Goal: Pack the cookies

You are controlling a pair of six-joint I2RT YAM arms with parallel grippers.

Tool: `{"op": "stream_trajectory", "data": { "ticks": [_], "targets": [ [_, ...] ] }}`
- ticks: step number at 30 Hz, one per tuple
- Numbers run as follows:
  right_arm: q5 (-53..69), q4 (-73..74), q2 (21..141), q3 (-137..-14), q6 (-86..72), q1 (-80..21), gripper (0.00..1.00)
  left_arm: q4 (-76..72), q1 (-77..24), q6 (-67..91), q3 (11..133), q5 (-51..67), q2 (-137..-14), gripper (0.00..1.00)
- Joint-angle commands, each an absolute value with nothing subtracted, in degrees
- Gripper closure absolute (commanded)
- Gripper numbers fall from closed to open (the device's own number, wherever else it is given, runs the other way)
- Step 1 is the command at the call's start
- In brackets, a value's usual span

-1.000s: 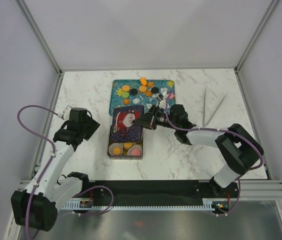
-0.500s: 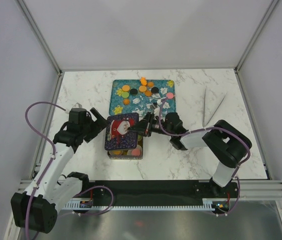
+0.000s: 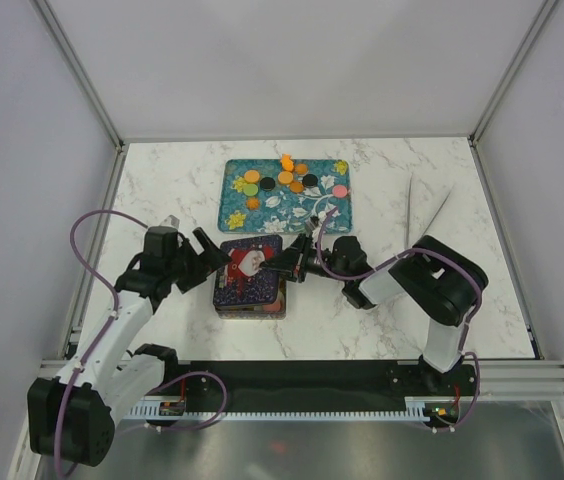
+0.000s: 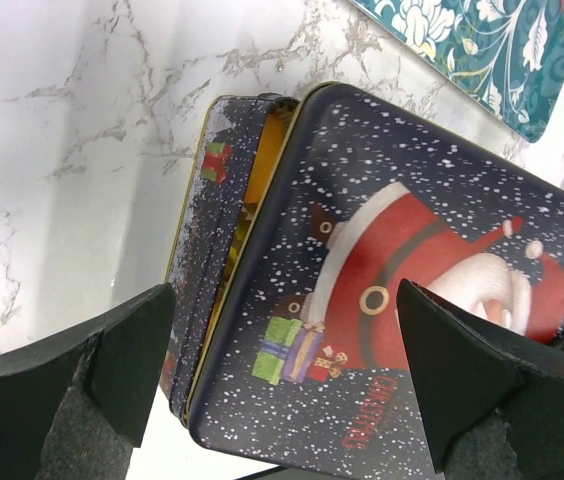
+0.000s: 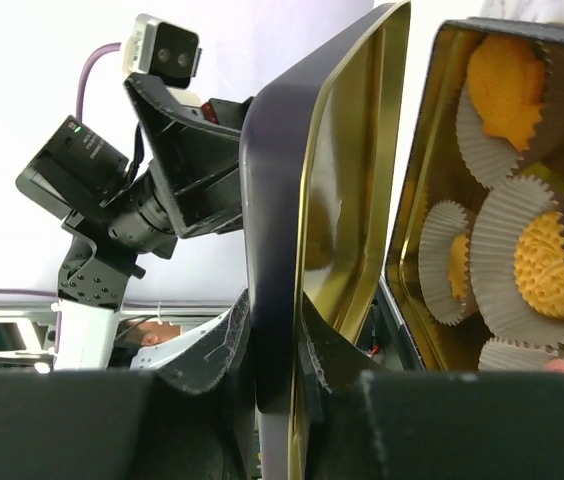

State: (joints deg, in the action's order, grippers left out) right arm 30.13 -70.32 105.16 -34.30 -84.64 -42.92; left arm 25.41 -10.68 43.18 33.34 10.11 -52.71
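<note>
Navy Santa lid [image 3: 250, 270] pinched in right hand [image 3: 282, 265], over tin [image 4: 200, 250] of cookies [image 5: 544, 262]

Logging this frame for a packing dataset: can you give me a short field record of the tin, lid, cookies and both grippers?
container: tin, not closed
cover: Santa lid, tilted over it, not seated
contents: cookies in paper cups
source: teal tray behind, loose cookies on it
right arm: right gripper shut on the lid's edge
left arm: left gripper open, straddling tin and lid, not gripping
</note>
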Motion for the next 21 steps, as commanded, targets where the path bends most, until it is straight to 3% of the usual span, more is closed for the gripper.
{"op": "stream_trajectory", "data": {
  "ticks": [1, 21],
  "targets": [
    [30.1, -82.1, 106.4, -34.1, -87.3, -43.1, 0.95, 21.7, -10.6, 40.1, 32.4, 12.3, -52.3, 0.0],
    [30.8, -87.3, 111.4, -33.5, -89.6, -43.0, 0.94, 19.7, -10.6, 39.2, 29.7, 12.2, -54.4, 0.01]
  ]
}}
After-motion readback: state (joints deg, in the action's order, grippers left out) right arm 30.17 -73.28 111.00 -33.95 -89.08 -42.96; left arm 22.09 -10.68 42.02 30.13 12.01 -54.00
